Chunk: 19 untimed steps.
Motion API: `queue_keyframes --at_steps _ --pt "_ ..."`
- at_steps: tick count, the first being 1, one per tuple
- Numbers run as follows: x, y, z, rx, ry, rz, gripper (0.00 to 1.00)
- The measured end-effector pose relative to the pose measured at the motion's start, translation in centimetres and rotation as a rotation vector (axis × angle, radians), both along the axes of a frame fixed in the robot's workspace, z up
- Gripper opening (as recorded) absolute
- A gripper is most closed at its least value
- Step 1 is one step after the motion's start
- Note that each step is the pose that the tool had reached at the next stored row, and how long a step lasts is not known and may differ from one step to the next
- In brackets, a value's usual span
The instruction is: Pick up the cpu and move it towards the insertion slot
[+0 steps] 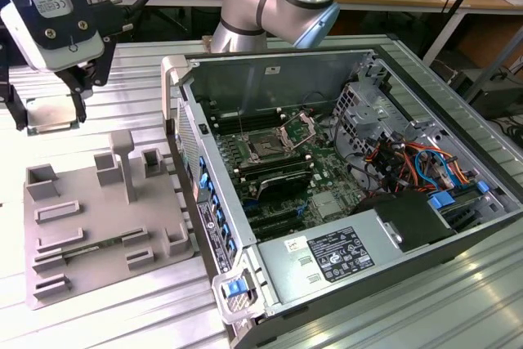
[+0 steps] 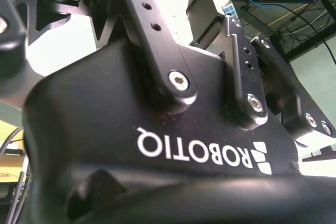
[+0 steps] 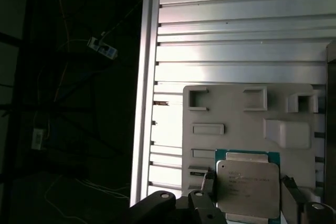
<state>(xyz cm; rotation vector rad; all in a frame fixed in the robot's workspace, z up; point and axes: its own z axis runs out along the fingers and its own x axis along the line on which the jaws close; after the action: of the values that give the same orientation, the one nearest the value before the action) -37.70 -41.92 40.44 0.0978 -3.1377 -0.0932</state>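
The cpu [image 3: 247, 182] is pinched between the fingers [image 3: 209, 183], which are clamped on two opposite edges of it. It lies flat, with its silvery lid turned up toward the wrist and a thin green rim showing around the lid. It is close to square, so no long axis stands out. In the first wrist view its edges run square with those of the grey tray [image 3: 236, 108] seen below it. A few faint lines of small print cross the lid, running from one finger toward the other.

In the exterior view the gripper [image 1: 49, 118] holds the cpu [image 1: 49, 112] in the air over the slatted metal table [image 1: 122, 79], beyond the far end of the grey tray [image 1: 90, 202]. This is at the exterior view's left, well apart from the open computer case [image 1: 351, 63]. A white printed label [image 1: 61, 6] sits on the block above the fingers. In the second wrist view, white lettering runs across the black housing [image 2: 105, 119].

The insertion slot [image 1: 265, 149] sits on the green board inside the case, with its metal bracket [image 1: 298, 128] swung up. A printed sticker covers the power supply [image 1: 339, 255] nearer the camera.
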Motion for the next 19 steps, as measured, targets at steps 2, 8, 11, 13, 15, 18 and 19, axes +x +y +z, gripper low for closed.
queue_keyframes --at_steps 2,8,11,13,15,18,19 --pt "0.15 0.0 0.0 0.0 0.0001 0.0 0.55" --pt "0.55 0.0 0.0 0.0001 0.0 0.0 0.55" --pt "0.8 0.0 0.0 0.0 0.0 0.0 0.55" --pt "1.03 0.0 0.0 0.0 0.0001 0.0 0.55" --pt "1.24 0.0 0.0 0.0 0.0 0.0 0.55" --pt "1.42 0.0 0.0 0.0 0.0001 0.0 0.55" --pt "1.52 0.0 0.0 0.0 0.0001 0.0 0.55"
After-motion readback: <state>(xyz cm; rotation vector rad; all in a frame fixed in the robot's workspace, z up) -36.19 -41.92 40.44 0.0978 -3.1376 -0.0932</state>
